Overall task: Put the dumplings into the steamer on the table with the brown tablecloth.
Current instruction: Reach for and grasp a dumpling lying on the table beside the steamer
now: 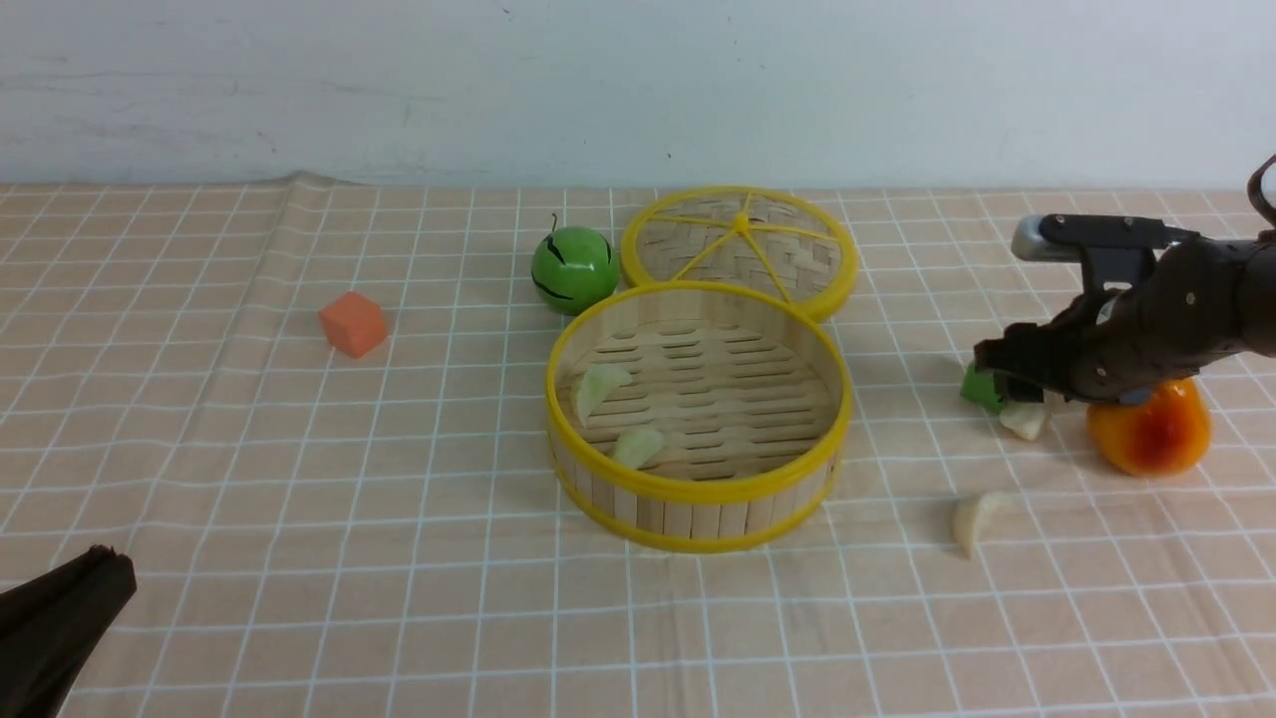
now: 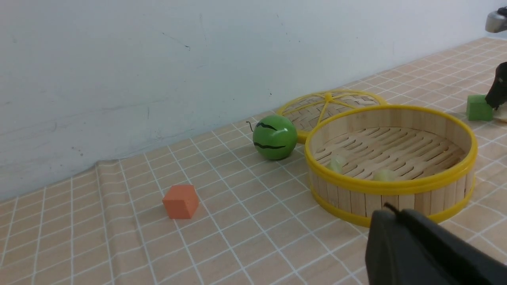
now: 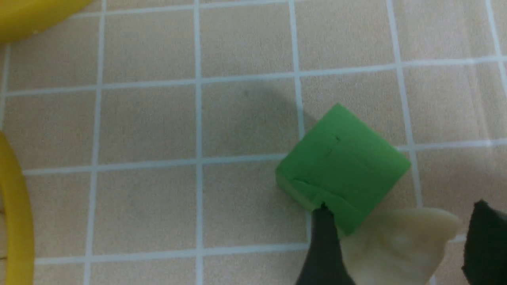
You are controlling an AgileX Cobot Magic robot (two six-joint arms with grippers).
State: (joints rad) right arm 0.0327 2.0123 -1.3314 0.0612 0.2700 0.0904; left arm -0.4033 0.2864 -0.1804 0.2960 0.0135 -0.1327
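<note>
Over tablecloth [image 1: 299, 479], right jaws wide astride dumpling [image 3: 396, 245], against green cube [image 3: 344, 162]

Round bamboo steamer w/ yellow rims [image 2: 390, 194] has 2 pale crescent dumplings [image 2: 336, 163] [image 2: 385, 175] inside. Green striped ball [image 2: 275, 137] & flat woven lid [image 2: 328, 107] sit just beside it. Orange foam cube [image 2: 180, 201] is well apart; green foam cube [image 2: 478, 107] near.

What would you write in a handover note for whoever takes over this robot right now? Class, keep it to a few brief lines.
Left gripper: shut, empty, raised at the left.
Right gripper: open, jaws either side of a third dumpling beside the green cube.
Done: two dumplings lie in the steamer.
To do: close on the third dumpling, carry it in; then fetch the fourth dumpling from the cloth.
</note>
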